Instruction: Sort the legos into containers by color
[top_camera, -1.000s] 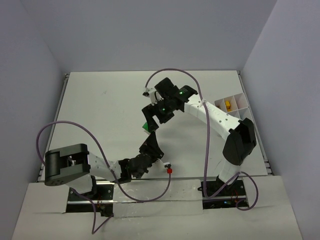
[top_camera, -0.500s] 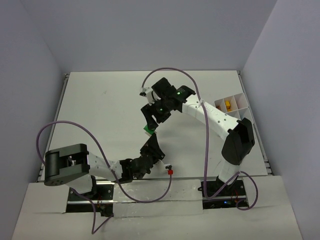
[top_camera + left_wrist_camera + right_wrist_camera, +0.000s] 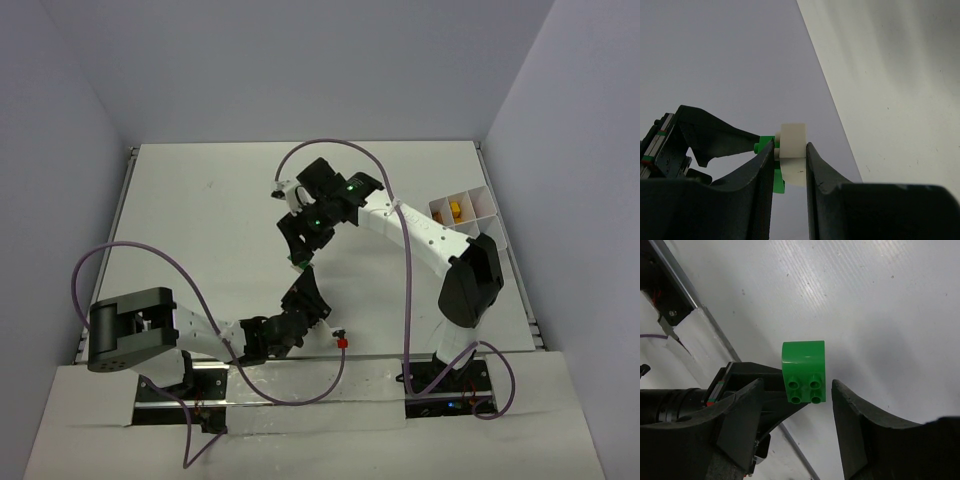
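My left gripper (image 3: 790, 150) is shut on a white lego (image 3: 792, 145), held up off the table. A green lego (image 3: 777, 177) is stuck to the white one's side. In the right wrist view the green lego (image 3: 803, 367) shows its four studs and rounded back. My right gripper (image 3: 797, 387) is open, one finger on each side of the green lego with a gap on both. From above, the right gripper (image 3: 296, 250) sits just over the left gripper (image 3: 300, 285) near the table's middle. The white compartment tray (image 3: 480, 200) stands at the right edge.
A yellow lego (image 3: 456, 209) lies in one compartment of the tray. A small red plug (image 3: 341, 343) sits on the cable at the left arm's wrist. A purple cable loops over each arm. Walls close the table at back and sides.
My right gripper has moved left and nearer, onto the green lego, and its jaws have narrowed around it. The left gripper has stayed shut on the white lego.
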